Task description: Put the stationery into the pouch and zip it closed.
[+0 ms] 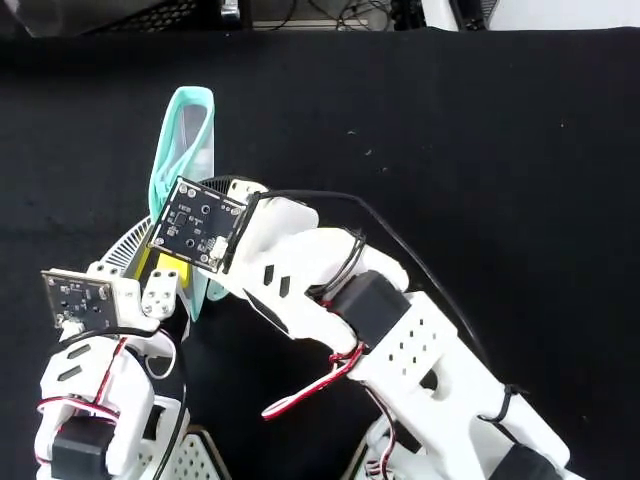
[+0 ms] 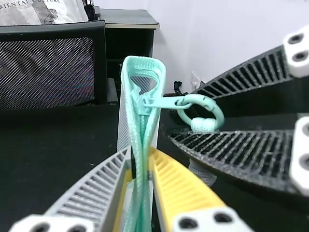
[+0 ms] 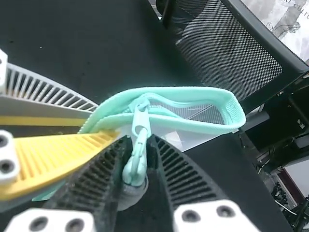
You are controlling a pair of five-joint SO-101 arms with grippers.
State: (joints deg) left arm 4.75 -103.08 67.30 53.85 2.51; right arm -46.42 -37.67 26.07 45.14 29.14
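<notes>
Between the grey and yellow fingers of the left gripper (image 2: 140,157), the mint pouch (image 2: 143,65) is standing on edge, its zipper band being clamped tight. Just beside that grip, the right gripper (image 3: 139,145) is pinching the ring-shaped zipper pull (image 3: 136,162) between its black fingers. Beyond both grippers the pouch is stretching away over the black table (image 1: 480,150), its mouth gaping past the slider (image 3: 141,108).

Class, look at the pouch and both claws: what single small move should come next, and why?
Probably draw the right claw along the zip toward the far end. It grips the zipper pull, the left claw clamps the pouch on its zipped part, and the mouth beyond the pull gapes open.
</notes>
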